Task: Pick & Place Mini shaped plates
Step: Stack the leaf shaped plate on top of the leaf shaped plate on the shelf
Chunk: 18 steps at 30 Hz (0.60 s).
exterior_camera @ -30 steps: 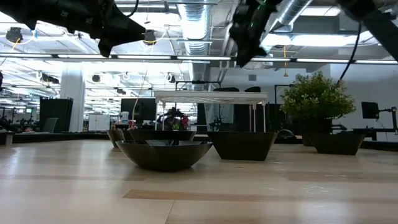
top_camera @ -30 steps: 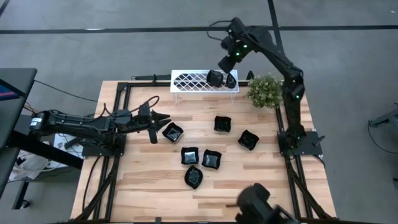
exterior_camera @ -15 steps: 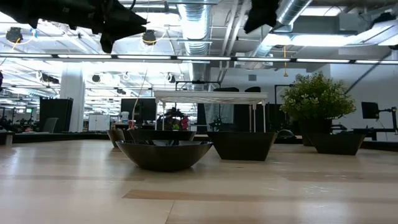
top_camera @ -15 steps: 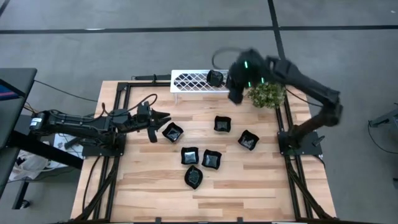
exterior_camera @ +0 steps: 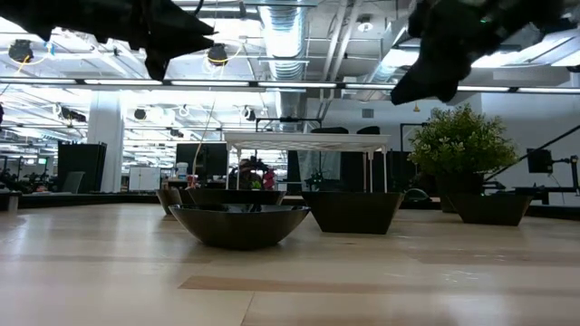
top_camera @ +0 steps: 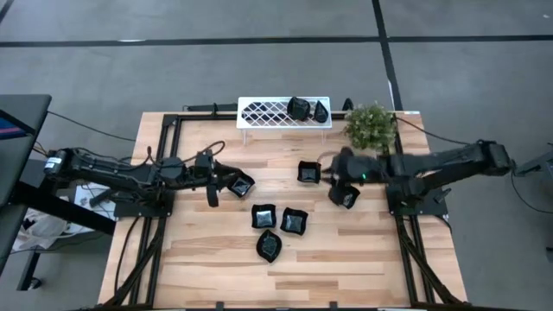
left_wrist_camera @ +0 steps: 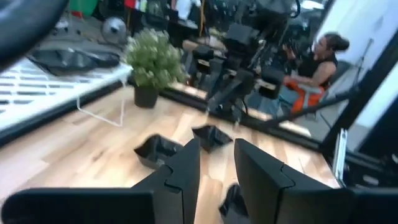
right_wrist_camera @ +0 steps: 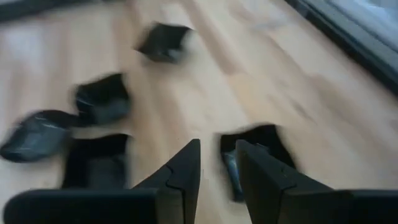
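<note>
Two mini plates point(top_camera: 308, 109) sit on the white rack point(top_camera: 272, 113); six wait on the tabletop point(top_camera: 199, 250) in front of it. Both jaws narrowly spread, empty: right gripper point(top_camera: 341, 166) and left gripper point(top_camera: 226, 174) over those plates.

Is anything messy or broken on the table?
Nothing stands out. Six mini shaped plates sit upright on the table, two more on the white rack, and the potted plant stands straight.

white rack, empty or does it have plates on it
Not empty: two black plates sit at the right end of the white rack; the rest is bare.
</note>
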### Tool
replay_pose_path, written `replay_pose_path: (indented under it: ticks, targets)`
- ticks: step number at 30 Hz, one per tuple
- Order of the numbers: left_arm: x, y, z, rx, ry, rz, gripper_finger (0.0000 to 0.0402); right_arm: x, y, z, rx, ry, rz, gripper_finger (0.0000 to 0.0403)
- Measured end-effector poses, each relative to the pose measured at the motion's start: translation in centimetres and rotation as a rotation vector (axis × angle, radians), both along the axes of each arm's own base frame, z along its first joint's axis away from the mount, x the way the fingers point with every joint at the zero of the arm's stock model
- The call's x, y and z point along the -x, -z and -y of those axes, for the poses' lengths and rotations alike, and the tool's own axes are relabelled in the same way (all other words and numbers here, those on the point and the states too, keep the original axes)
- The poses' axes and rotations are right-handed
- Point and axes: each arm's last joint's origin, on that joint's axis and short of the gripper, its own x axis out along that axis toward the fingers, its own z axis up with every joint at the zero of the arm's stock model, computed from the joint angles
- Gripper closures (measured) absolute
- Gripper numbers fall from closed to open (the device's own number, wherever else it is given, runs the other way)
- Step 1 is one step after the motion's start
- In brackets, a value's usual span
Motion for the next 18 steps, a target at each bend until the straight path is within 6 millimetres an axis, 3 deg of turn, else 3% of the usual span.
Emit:
replay_pose_path:
  ticks: [5,14,18]
  targets:
    - [-0.5,0.8,0.5,-0.009,0.023,-0.040,0.0300,-0.3,2.1,-3.0,0.048,-0.141,0.110,0.0305]
    - [-0.7,1.2,0.6,-0.013,0.026,-0.059,0.0300,-1.9,5.1,-7.8,0.174,-0.408,0.038,0.0305]
    - [-0.7,1.0,0.6,-0.032,0.031,-0.051,0.0300,-3.3,6.1,-10.1,0.328,-0.563,-0.016,0.0305]
